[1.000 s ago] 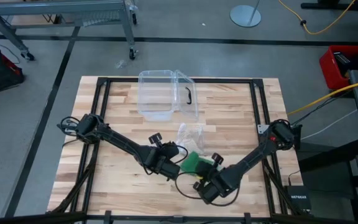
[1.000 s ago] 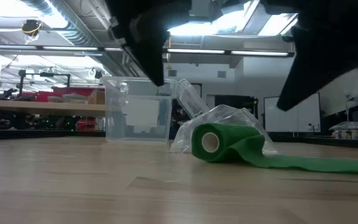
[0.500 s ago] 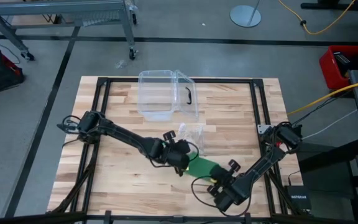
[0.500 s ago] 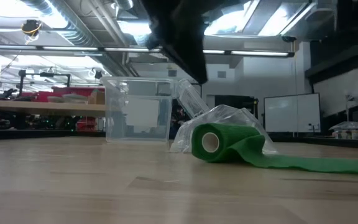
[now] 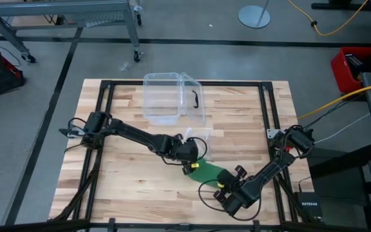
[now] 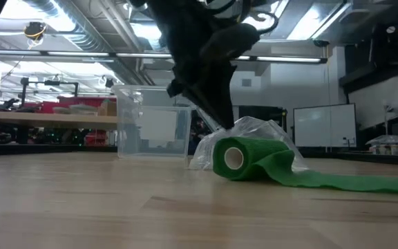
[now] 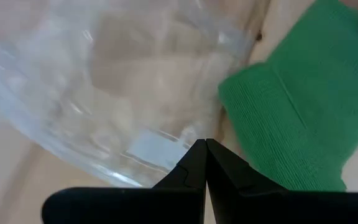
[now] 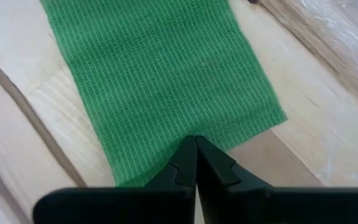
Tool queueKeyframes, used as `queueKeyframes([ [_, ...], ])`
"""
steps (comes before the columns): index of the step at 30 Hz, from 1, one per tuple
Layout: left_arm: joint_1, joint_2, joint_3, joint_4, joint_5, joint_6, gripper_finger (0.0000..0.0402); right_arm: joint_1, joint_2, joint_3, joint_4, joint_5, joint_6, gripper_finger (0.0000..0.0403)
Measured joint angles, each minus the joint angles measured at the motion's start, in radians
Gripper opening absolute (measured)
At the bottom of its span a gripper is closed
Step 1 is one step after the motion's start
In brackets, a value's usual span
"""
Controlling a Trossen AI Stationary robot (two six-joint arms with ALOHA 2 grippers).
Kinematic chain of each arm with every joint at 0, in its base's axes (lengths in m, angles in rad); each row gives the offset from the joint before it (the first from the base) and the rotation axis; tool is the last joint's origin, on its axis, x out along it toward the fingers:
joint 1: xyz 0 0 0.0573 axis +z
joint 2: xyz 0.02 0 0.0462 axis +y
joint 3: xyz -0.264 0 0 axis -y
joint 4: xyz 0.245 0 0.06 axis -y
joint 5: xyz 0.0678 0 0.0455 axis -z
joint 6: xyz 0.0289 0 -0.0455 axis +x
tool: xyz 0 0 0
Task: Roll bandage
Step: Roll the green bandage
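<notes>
The green bandage lies on the wooden table, partly rolled. Its roll (image 6: 244, 160) rests on its side and a flat strip (image 6: 351, 182) trails off toward the table's right. My left gripper (image 7: 205, 144) is shut and points down, just above the roll (image 5: 198, 169) and beside the clear wrapper (image 7: 104, 81). My right gripper (image 8: 196, 140) is shut and points down over the strip's free end (image 8: 247, 124), near the table's front. My left gripper's shut tips stand at the wrapper's edge (image 7: 160, 146) next to the roll; I cannot tell whether they touch either. My right gripper's shut tips come slanting from above at the strip's end edge (image 8: 166, 158), which lies flat on the table; I cannot tell whether they touch it.
A clear plastic box (image 5: 166, 96) with a black handle (image 5: 196, 98) stands at the table's far middle. The crinkly clear wrapper (image 5: 198, 136) lies between the box and the roll. Black frame rails (image 5: 105, 116) run along the table's edges.
My left gripper has gone toward the table's right and far side and down, tipping steeper, to just above the roll. My right gripper has drawn back toward the near right corner and sunk, to the strip's free end. Roll and strip lie as before.
</notes>
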Motion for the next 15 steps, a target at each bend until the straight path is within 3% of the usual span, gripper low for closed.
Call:
queueKeyframes([
  [15,-0.018,0.000,-0.030,0.018,0.011,-0.009,0.0000,-0.001,0.000,0.005,0.031,-0.176,-0.002,0.0005],
])
